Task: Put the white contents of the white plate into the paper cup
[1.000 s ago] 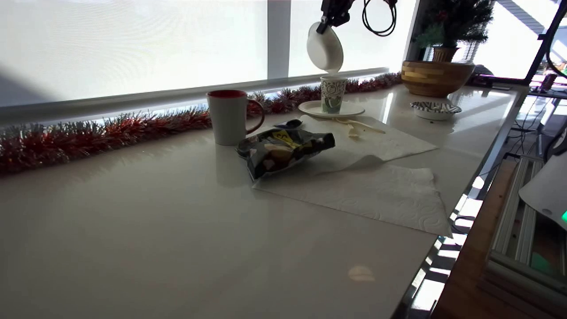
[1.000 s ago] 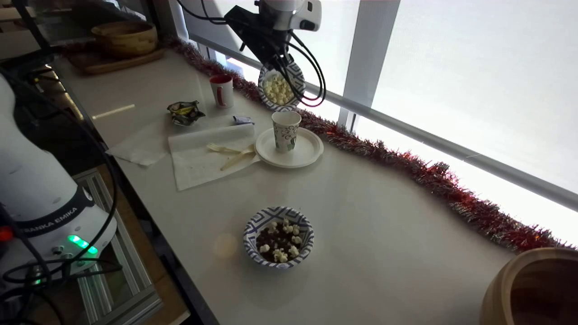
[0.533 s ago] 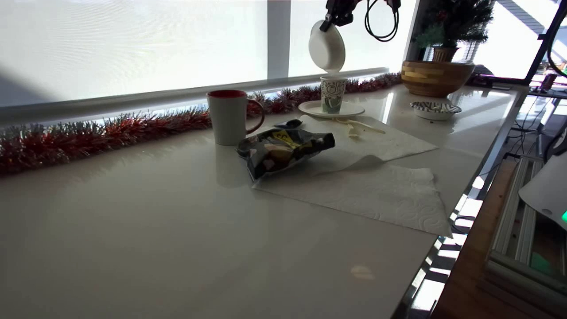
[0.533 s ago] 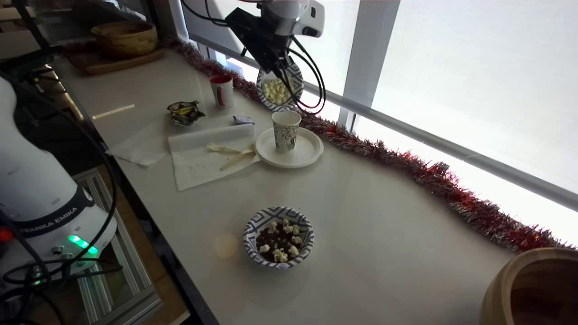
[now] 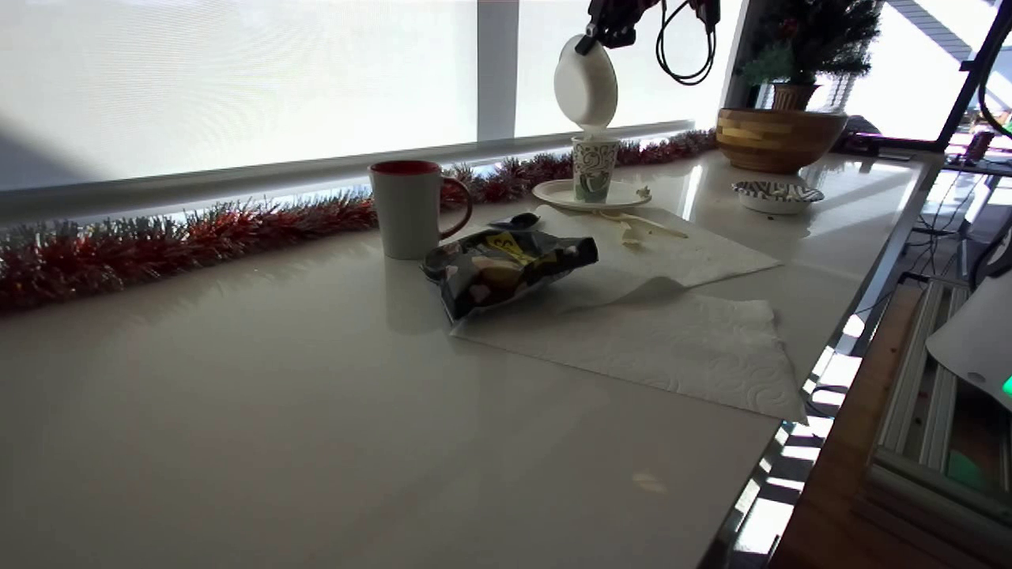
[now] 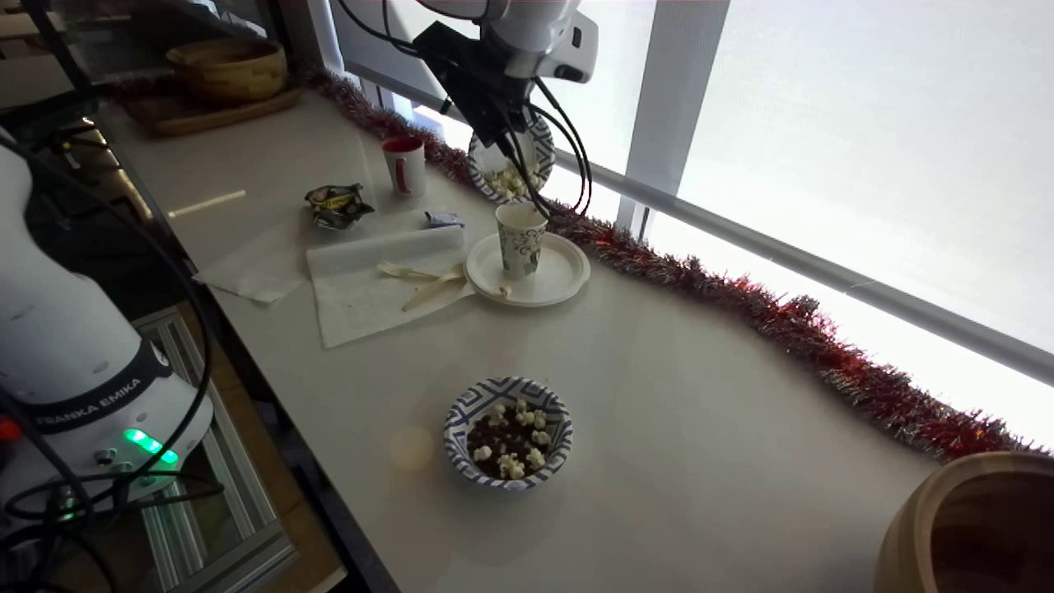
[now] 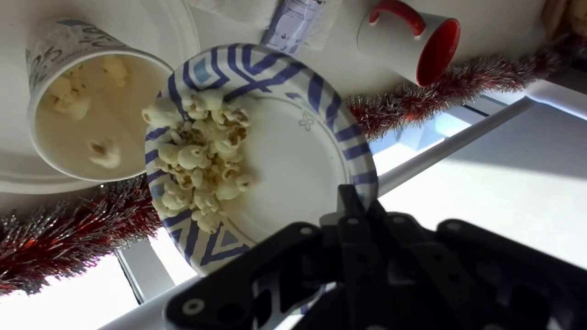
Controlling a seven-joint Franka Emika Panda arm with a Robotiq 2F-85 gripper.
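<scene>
Above the paper cup point(image 5: 594, 175), the gripper point(image 7: 360, 202) pinches the white plate point(image 5: 587, 88), which is deep like a bowl and has a blue pattern on its inner rim. Its fingers take the upper edge between them, one from the inside and one from the outside. The white plate is strongly tilted, with its lower edge turned toward the mouth of the cup. As the wrist view shows, the popcorn point(image 7: 202, 160) is gathered at this lower side, and one kernel reaches over the edge. Several kernels are visible within the cup, but they are blurred and one cannot count them surely. The paper cup stands upright on a flat plate point(image 6: 568, 263). At this plate's rim is seen a stray piece point(image 6: 505, 291); whether it rests there or is falling, one cannot tell. Just beside, some pale cutlery point(image 6: 432, 290) lies on a paper towel point(image 6: 354, 309). Near these are a mug point(image 5: 405, 209), red inside, and a black packet point(image 5: 506, 273). Well apart from the cup, a patterned bowl point(image 6: 471, 395) contains dark bits and a few kernels. Along the table's edge runs a tinsel garland point(image 6: 700, 284), red and silver
</scene>
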